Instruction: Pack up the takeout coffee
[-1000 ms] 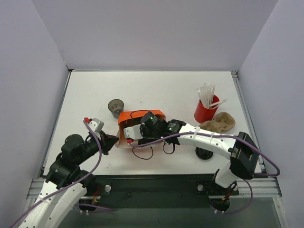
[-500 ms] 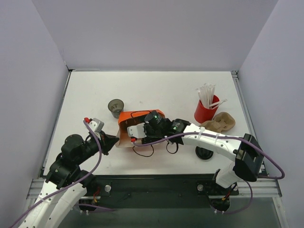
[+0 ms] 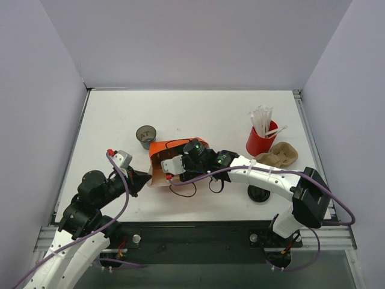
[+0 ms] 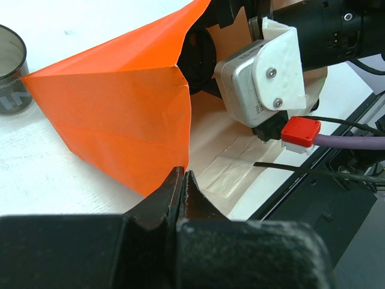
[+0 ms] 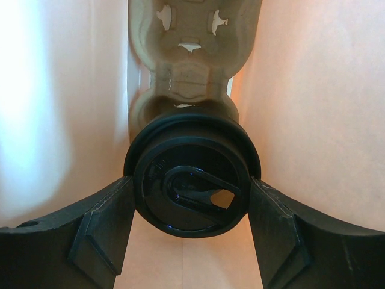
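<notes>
An orange paper bag stands upright with its mouth facing up. My right gripper is inside it, shut on the takeout coffee, a dark cup with a black round lid. Both fingers press the lid's sides. Behind the cup, a brown pulp cup carrier lies deep in the bag. From above, the right gripper shows in the bag's mouth. My left gripper is shut on the left edge of the bag and holds the mouth open.
A lidless dark cup stands just left of and behind the bag. A red cup of white straws, a second pulp carrier and a flat black lid disc sit at the right. Cables trail in front of the bag.
My right gripper has shifted a little sideways in the bag with the cup, and its elbow has shifted slightly. The left gripper has not moved.
</notes>
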Motion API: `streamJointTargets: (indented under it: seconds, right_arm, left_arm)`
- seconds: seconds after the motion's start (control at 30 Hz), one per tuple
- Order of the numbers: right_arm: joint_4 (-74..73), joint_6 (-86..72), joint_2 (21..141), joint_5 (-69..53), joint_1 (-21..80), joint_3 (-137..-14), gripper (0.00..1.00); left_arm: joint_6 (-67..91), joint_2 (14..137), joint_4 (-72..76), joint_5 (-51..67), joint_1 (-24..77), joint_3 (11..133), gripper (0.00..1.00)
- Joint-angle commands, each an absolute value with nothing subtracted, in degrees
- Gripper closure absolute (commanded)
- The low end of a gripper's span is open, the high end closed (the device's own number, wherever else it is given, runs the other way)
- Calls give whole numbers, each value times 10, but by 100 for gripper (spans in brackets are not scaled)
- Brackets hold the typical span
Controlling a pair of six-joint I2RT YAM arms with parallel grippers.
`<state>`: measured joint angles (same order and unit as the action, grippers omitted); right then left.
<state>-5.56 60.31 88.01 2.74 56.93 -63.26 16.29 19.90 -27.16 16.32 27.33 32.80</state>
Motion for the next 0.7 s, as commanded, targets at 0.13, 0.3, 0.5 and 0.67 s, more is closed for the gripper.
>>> streamJointTargets:
  seconds: [0.13,0.3,0.5,0.67]
  right_arm:
    - [-61,618,887,4,562,-638,54]
    - [-83,623,895,-25,562,-652,54]
    - [-111,637,907,-27,561,-664,54]
    - [-83,635,911,-26,555,-657,53]
  left_arm:
    - [161,206,-245,182,274,336,100]
    - [163,214,-233,182,274,340,100]
    - [163,234,-213,183,274,341,100]
    - [156,232,-214,186,274,333,100]
